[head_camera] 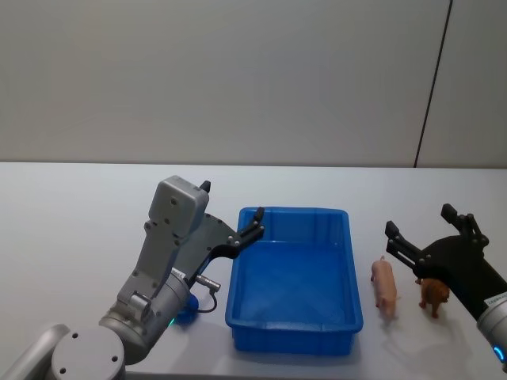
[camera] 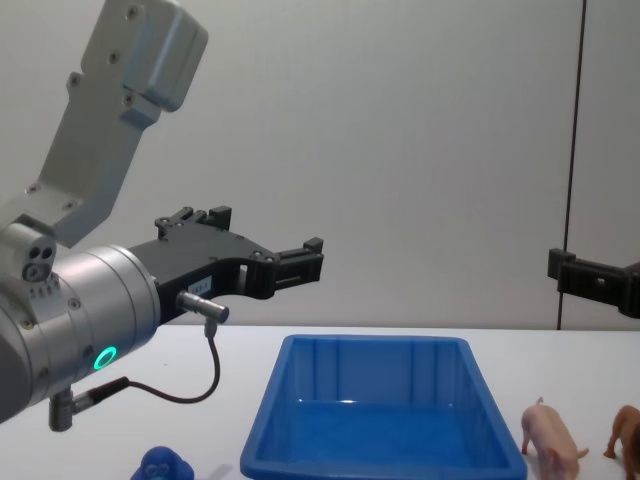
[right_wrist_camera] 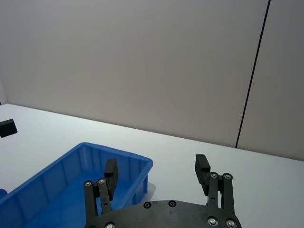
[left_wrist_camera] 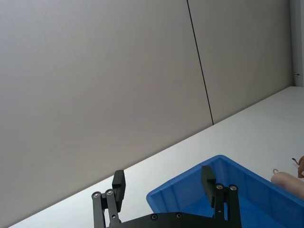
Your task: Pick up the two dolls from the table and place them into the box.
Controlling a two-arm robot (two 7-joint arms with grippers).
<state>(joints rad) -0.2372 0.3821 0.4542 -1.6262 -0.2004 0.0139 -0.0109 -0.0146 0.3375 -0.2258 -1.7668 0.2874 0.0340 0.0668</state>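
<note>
Head view: nothing lies in the bright blue rectangular plastic tub [head_camera: 289, 326], so I'd call this the approach to the first pick. The right gripper [head_camera: 418, 219] hovers above the pale pink toy pig [head_camera: 385, 286] and the small brown four-legged toy animal [head_camera: 434, 294], which stand on the broad white tabletop [head_camera: 79, 206] just right of the tub. Its jaws are spread wide and hold nothing. The left gripper [head_camera: 232, 199] hangs over the tub's left rim, equally wide and empty, with a rounded blue toy figure [head_camera: 184, 315] on the table below its arm.

Left wrist view: parted fingers, one over the tub's corner, the pig past the tub.

Right wrist view: fingers well apart, aimed level across the table.

Chest view: both grippers ride high while the pig and the brown animal stand upright on the table. Next, the right gripper likely needs to tip downward and descend to straddle the pig.
</note>
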